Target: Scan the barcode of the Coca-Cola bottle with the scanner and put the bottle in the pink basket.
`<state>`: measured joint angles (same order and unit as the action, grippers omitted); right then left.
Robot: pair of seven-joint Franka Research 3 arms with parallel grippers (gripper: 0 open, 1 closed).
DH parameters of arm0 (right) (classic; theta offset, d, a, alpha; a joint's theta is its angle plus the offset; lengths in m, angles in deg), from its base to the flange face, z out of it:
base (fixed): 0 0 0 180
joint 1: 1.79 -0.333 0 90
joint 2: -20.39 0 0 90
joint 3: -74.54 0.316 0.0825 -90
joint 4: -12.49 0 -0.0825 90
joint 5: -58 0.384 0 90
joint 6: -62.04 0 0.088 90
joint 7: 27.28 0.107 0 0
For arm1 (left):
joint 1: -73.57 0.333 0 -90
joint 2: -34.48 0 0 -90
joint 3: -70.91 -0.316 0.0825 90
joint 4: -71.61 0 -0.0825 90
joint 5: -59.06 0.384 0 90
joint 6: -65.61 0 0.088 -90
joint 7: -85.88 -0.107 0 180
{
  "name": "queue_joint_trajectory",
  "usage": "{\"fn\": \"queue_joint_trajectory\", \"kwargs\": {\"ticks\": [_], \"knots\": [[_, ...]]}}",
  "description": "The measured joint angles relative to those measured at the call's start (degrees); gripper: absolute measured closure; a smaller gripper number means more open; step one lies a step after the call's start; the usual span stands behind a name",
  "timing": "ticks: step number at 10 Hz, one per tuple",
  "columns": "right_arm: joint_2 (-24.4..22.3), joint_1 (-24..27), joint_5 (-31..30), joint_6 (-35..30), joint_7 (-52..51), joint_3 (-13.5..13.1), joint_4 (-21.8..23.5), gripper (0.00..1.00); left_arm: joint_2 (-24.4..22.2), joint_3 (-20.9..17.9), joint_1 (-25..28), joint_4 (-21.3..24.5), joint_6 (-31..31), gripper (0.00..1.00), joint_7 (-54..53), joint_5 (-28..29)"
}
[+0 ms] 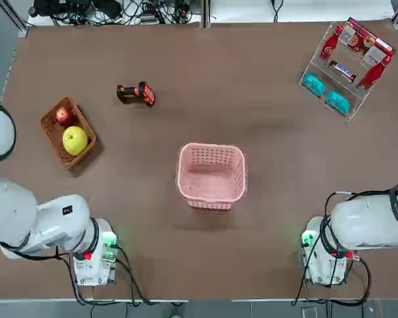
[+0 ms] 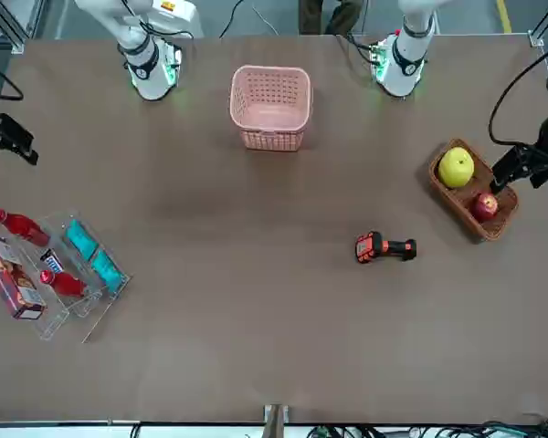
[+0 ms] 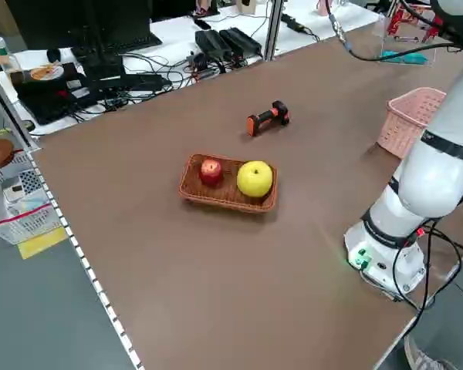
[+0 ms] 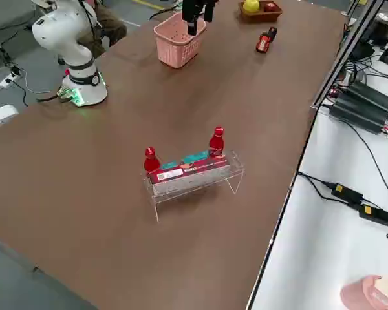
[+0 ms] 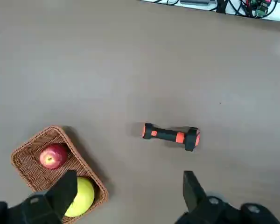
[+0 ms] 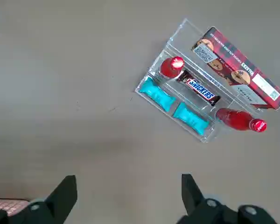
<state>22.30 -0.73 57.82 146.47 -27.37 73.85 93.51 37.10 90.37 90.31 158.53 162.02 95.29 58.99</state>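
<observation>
1. I take the pink basket [image 1: 211,175] as my landmark; it stands upright and empty at the middle of the brown worktop [image 1: 239,112], between the two arm bases and a little out from them.
2. The scanner [image 1: 136,95] lies on its side beyond the pink basket and toward my left arm's side, well apart from it; its orange-red head points toward the basket's side of the worktop.
3. The wicker basket [image 1: 56,136] sits farther left of the pink basket than the scanner does; it holds a red apple [image 1: 65,116] and a yellow apple [image 1: 75,140] side by side.
4. Far beyond the pink basket on my right arm's side stands a clear rack [image 1: 320,73]; the Coca-Cola bottle [image 1: 329,45] rests at one end of it and a second look-alike bottle [image 1: 374,74] at the other; between them I see a red-and-white snack packet [image 1: 362,37], a chocolate bar [image 1: 343,71] and two teal packets [image 1: 325,93].
5. My left gripper [image 5: 129,196] hangs high over the worktop, above the scanner and the wicker basket, touching nothing; its fingers [image 5: 65,192] are spread apart.
6. My right gripper [image 6: 129,195] hangs high between the pink basket and the rack, likewise holding nothing; its fingers [image 6: 190,192] stand apart.
</observation>
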Motion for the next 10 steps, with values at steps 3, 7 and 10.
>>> {"fn": "queue_joint_trajectory", "kwargs": {"ticks": [3, 7, 10], "knots": [[0.5, 0.2, 0.0, 0.1, -0.6, 0.0, 0.1, 0.01, 0.0, 0.1, -0.3, 0.0, 0.0, 0.0, 0.5, 0.0], [7.1, 4.0, 0.0, 4.3, -7.8, -0.1, -1.0, 0.01, 1.9, 2.4, -2.3, 1.0, -0.1, 0.0, 29.2, -0.5], [13.9, 5.4, 0.4, 9.4, -8.0, -0.1, -2.1, 0.01, 6.7, 3.2, -3.9, 1.7, 1.7, 0.0, 53.0, -0.5]]}}
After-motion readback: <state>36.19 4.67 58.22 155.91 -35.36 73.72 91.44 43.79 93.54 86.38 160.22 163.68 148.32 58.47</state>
